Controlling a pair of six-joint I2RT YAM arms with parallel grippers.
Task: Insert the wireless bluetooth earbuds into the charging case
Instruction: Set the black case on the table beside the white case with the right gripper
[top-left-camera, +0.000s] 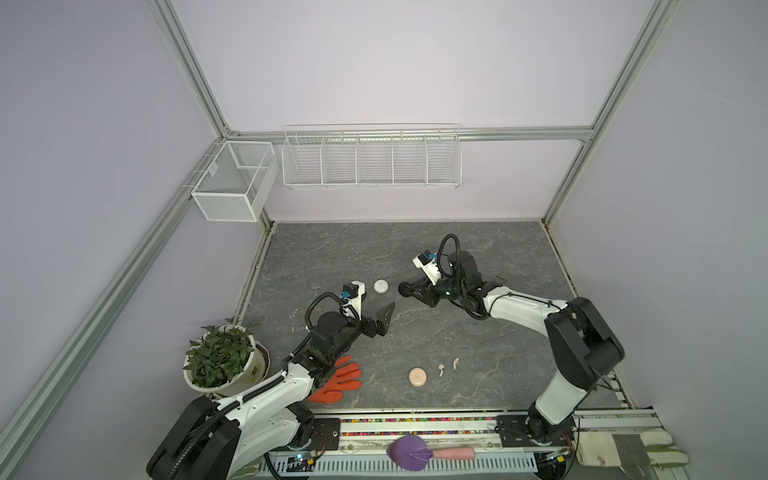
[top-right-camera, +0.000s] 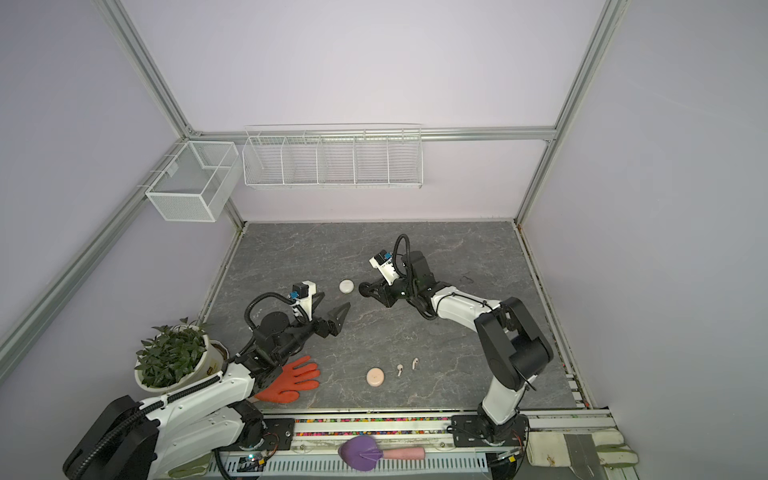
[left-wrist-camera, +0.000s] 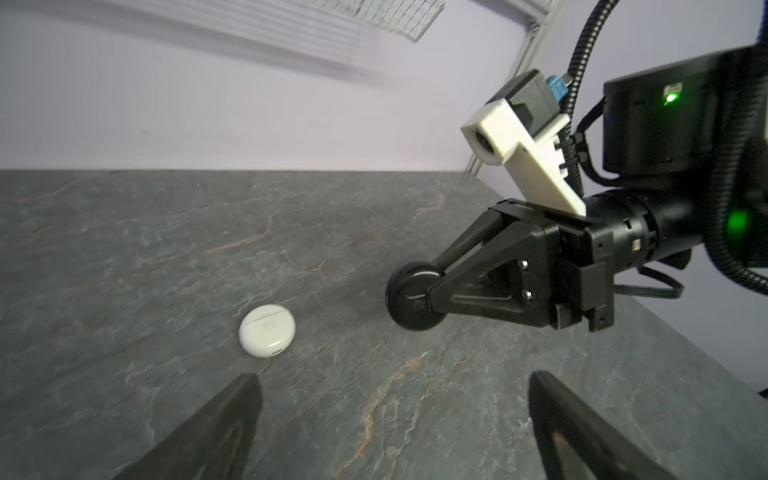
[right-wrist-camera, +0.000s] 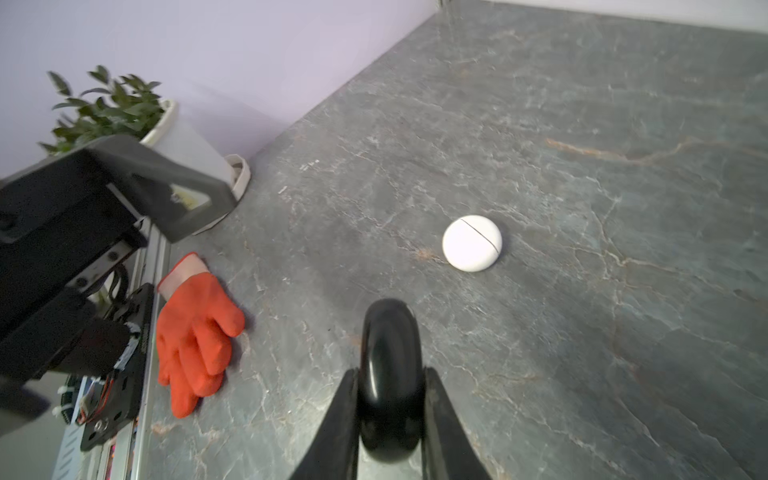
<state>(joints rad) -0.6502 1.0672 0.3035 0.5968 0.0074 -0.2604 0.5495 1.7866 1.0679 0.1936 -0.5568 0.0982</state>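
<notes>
A grey veined worktop (top-left-camera: 498, 257) floors a lilac-walled, aluminium-framed booth, with a wire rack (top-left-camera: 371, 158) and a mesh basket (top-left-camera: 232, 183) on the walls and an orange glove (top-left-camera: 343, 380) at its front left. Only the top views take in the two pale pink earbuds (top-left-camera: 441, 369), lying loose beside the pink round case (top-left-camera: 417, 377) near the front. The wrist views show the right tool (right-wrist-camera: 390, 376) clenched on a black round case (right-wrist-camera: 388, 332) near the white round case (right-wrist-camera: 472, 243), and the left tool (left-wrist-camera: 392, 376) released, jaws wide.
</notes>
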